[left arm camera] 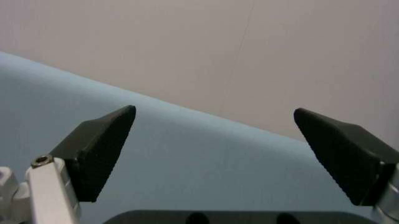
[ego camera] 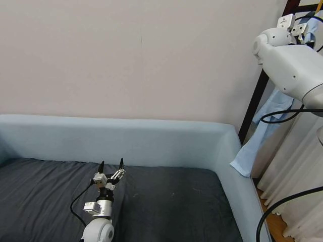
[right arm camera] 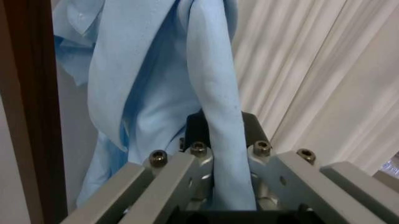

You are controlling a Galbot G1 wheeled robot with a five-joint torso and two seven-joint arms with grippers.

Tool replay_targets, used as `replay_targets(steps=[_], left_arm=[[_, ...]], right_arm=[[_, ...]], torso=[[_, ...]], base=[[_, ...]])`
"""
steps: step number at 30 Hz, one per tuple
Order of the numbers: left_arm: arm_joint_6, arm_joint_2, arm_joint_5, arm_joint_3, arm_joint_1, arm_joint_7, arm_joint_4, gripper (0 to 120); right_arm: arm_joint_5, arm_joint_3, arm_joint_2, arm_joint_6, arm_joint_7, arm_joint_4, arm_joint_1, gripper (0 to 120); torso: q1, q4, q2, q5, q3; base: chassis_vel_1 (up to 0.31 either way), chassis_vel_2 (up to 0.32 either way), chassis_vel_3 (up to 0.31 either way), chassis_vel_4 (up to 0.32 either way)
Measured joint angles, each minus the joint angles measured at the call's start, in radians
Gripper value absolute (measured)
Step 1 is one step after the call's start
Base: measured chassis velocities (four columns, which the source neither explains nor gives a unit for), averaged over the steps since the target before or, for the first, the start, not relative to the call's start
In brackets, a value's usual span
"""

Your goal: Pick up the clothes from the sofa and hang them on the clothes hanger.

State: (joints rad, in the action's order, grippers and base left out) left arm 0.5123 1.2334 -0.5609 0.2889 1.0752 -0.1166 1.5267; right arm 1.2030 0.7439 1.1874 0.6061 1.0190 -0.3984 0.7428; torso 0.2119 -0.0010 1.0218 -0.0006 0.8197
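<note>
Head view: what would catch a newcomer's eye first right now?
The right arm, lifted at the upper right, with the right pincer shut on a light blue garment that drapes down beside the dark wooden stand. Next, the left pincer, open and empty, low over the dark seat of the sofa.

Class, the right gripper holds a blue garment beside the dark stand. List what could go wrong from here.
1. The right gripper pinches only a narrow fold of the blue garment; it might slip free and fall.
2. The garment hangs close to the black cable under that arm, so it may snag.
The left gripper hovers open over the sofa seat.
</note>
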Motion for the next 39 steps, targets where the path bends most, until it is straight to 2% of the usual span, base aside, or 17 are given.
replay_targets(steps=[2,8,32,35,36,39], left_arm=[[0.000,0.000,-0.006,-0.003,-0.015,0.009,-0.017,100],[0.000,0.002,-0.007,-0.005,-0.020,0.012,-0.029,100],[0.007,-0.005,-0.009,0.008,-0.002,0.012,-0.020,100],[0.008,-0.001,-0.007,0.008,0.001,0.013,-0.020,100],[0.008,-0.001,-0.007,0.008,0.001,0.013,-0.020,100],[0.009,0.003,-0.004,0.006,0.008,0.013,-0.018,100]], right_arm=[[-0.018,-0.008,0.003,-0.007,-0.029,0.020,0.000,1],[-0.027,-0.029,0.004,-0.013,-0.053,0.027,-0.017,1],[0.009,-0.076,-0.003,0.017,-0.031,-0.048,-0.052,1],[0.010,-0.093,-0.023,-0.010,-0.020,-0.134,-0.066,14],[0.010,-0.093,-0.023,-0.010,-0.020,-0.134,-0.066,14],[0.022,-0.103,-0.062,-0.033,-0.001,-0.278,-0.094,26]], torso=[[0.000,-0.0005,0.000,0.0000,0.000],[0.000,0.0001,0.000,-0.0001,0.000],[0.000,-0.0004,0.000,0.0000,0.000],[0.000,0.0000,0.000,0.0000,0.000],[0.000,0.0000,0.000,0.0000,0.000],[0.000,-0.0002,0.000,-0.0001,0.000]], base=[[0.000,0.000,0.000,0.000],[0.000,0.000,0.000,0.000],[0.000,0.000,0.000,0.000],[0.000,0.000,0.000,0.000],[0.000,0.000,0.000,0.000],[0.000,0.000,0.000,0.000]])
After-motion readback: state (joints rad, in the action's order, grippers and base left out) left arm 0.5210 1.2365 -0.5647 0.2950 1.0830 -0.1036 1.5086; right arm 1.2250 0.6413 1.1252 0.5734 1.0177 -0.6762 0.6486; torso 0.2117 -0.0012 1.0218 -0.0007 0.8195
